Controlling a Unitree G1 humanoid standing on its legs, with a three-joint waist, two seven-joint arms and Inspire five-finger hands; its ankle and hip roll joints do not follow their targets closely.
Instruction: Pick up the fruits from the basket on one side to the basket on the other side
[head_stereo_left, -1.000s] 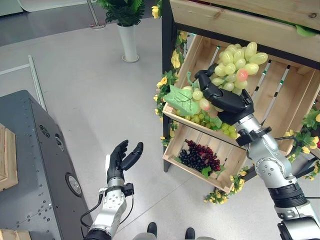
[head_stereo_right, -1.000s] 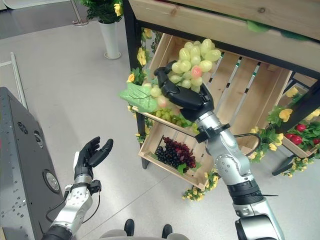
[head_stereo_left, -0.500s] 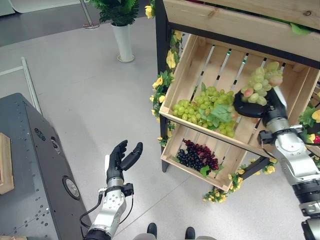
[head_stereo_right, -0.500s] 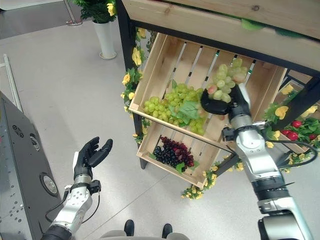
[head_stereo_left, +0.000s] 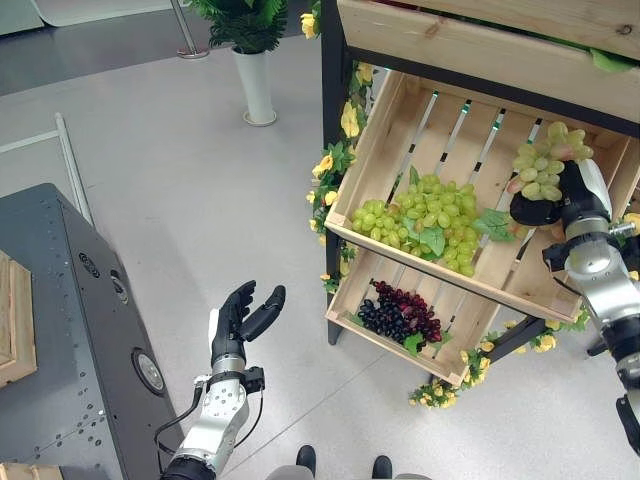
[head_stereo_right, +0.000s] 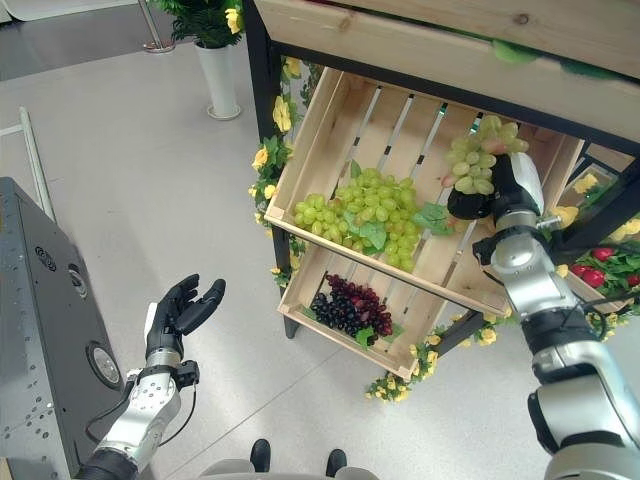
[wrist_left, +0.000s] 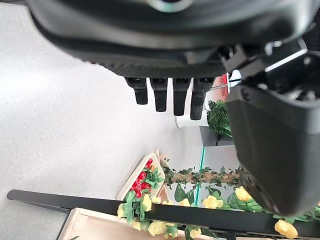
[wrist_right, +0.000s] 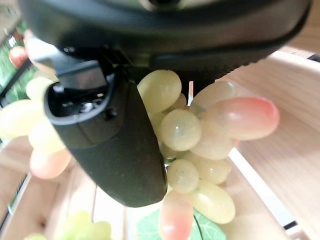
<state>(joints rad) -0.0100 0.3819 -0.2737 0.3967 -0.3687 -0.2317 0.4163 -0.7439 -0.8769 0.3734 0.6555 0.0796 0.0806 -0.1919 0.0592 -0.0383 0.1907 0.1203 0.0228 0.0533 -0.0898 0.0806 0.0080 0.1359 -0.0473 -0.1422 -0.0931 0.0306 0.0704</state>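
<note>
Grey polished floor (head_stereo_left: 180, 190) spreads around a dark-framed stand whose tilted wooden crates fill the head views from about twelve to four o'clock. In the upper crate (head_stereo_left: 400, 120) a pile of green grapes (head_stereo_left: 425, 220) with leaves lies against the low front edge, near the centre of the view. The lower crate (head_stereo_left: 460, 345), at about six o'clock from that pile, holds a bunch of dark purple grapes (head_stereo_left: 400, 312) with a green leaf beside it. At three o'clock the right hand (head_stereo_left: 560, 200) is raised in front of the upper crate's right end, its fingers and thumb curled round a bunch of pale green grapes (head_stereo_left: 545, 172) with a few pink ones, held clear of the slats; the right wrist view shows the thumb lying across the same bunch (wrist_right: 200, 145) with the crate boards behind. The left hand (head_stereo_left: 240, 315) sits at about seven o'clock above the floor, well apart from the crates, palm facing right with fingers straight and nothing in it. A white vase with a green plant (head_stereo_left: 255, 70) stands on the floor at eleven o'clock, yellow flowers (head_stereo_left: 335, 165) trail down the stand's post, and a dark grey metal cabinet (head_stereo_left: 60, 330) occupies the nine o'clock edge.
</note>
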